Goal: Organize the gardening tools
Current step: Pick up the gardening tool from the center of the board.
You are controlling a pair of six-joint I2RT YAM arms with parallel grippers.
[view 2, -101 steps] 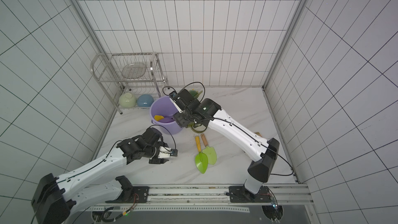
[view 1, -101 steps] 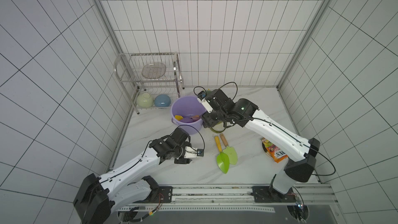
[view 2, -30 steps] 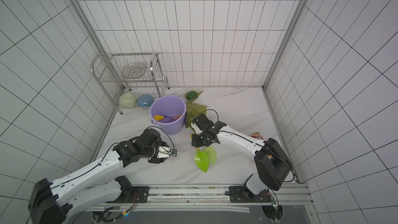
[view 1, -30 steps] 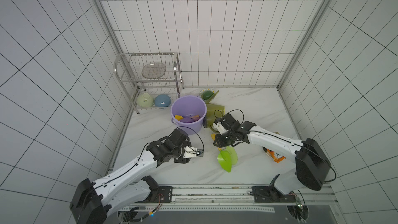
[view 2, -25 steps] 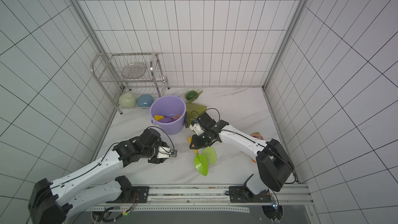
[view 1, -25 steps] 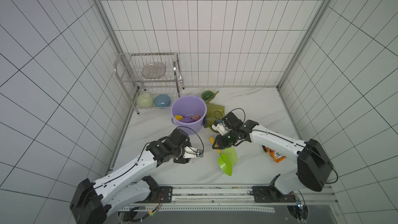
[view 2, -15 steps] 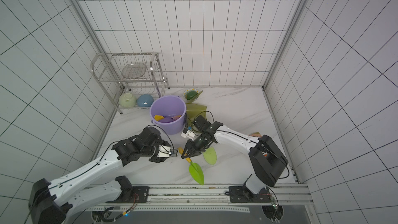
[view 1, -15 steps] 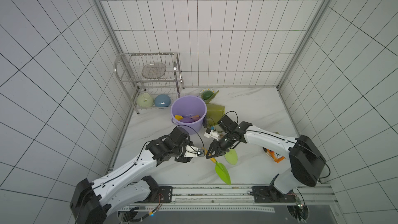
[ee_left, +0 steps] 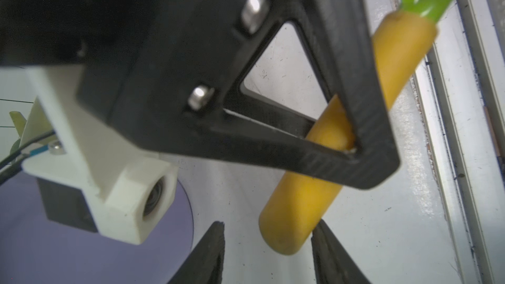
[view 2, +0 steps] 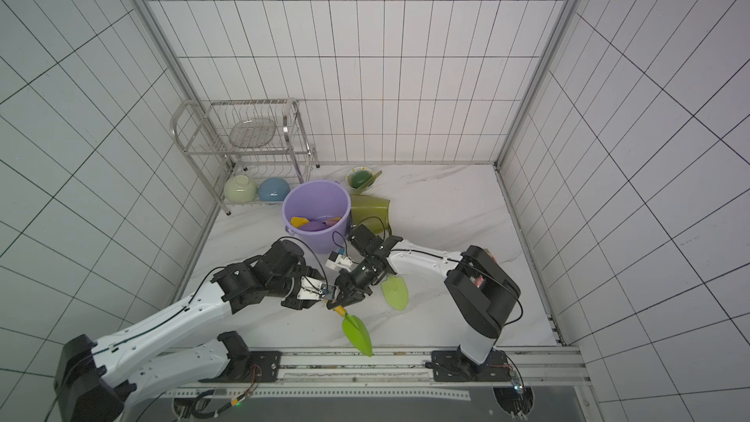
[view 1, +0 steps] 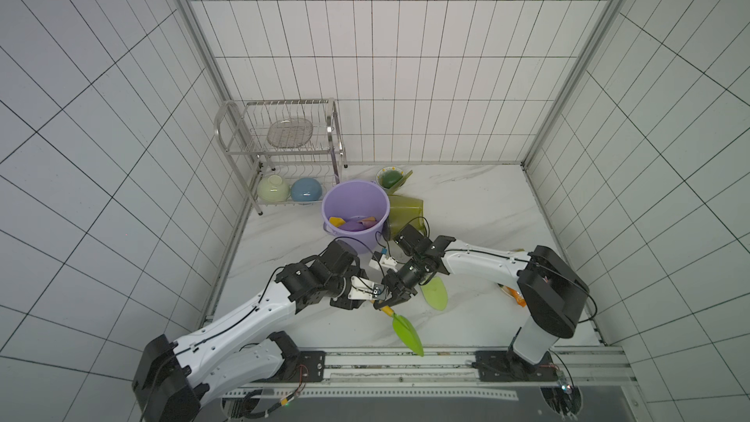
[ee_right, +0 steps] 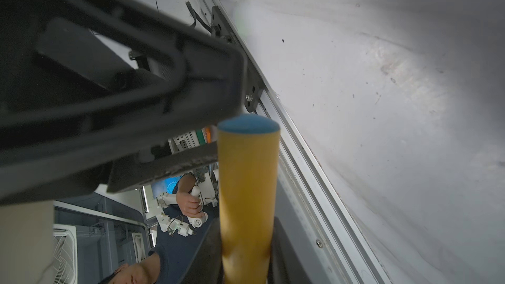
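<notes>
Your left hand point(ee_left: 269, 241) is spread around the butt of the bright green trowel point(view 1: 408, 332), though the wrist view is too close to tell whether either finger touches its yellow handle; the purple bucket point(view 1: 324, 213) stands near behind. Just to the right, your right hand point(view 1: 393, 300) is pinching that same handle, the blade pointing at the front edge of the counter point(view 1: 466, 205), tip over the rail point(view 1: 454, 355). Further right the pale green trowel point(view 1: 435, 295) lies flat beside the right arm, with open counter behind it.
</notes>
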